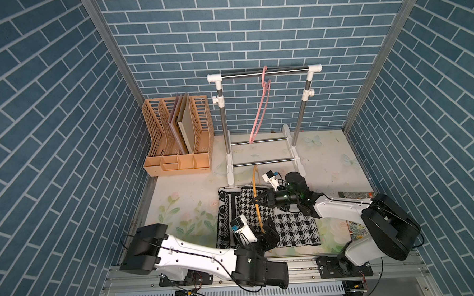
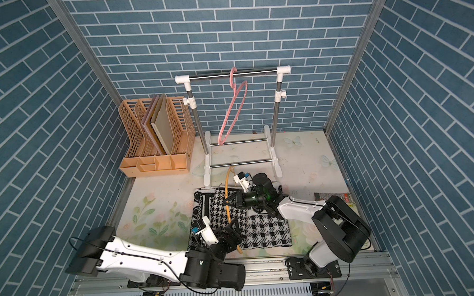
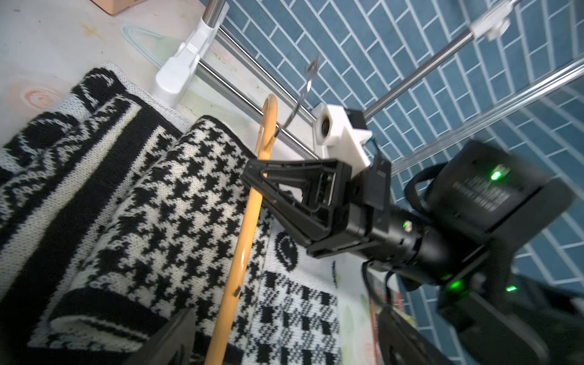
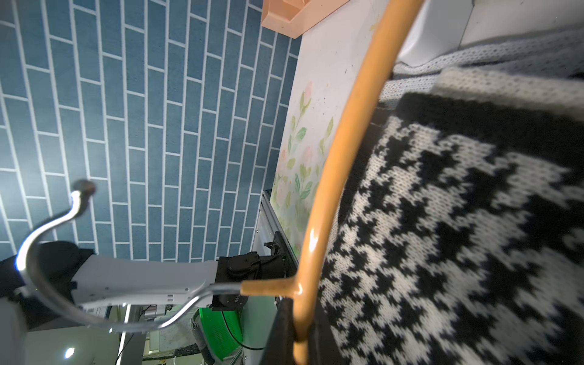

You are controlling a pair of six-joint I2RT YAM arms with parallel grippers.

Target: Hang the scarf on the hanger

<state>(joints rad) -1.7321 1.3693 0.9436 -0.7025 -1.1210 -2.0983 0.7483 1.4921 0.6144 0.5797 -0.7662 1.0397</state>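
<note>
A black-and-white knitted scarf (image 1: 297,228) (image 2: 264,230) lies folded on the table in both top views. An orange hanger (image 1: 255,181) (image 2: 225,182) with a metal hook (image 4: 47,284) stands on edge over it. My right gripper (image 1: 255,200) (image 2: 225,202) (image 4: 300,331) is shut on the orange hanger (image 4: 341,158) near the base of the hook. My left gripper (image 1: 265,230) (image 2: 235,234) (image 3: 284,347) is open at the hanger's near end. The orange hanger (image 3: 243,240) passes between its spread fingers (image 3: 170,341) without being gripped.
A white and steel clothes rack (image 1: 265,71) stands at the back with a pink hanger (image 1: 261,106) on its bar. A tan file organiser (image 1: 175,135) holding boards sits back left. Printed books (image 1: 356,195) lie by the right arm.
</note>
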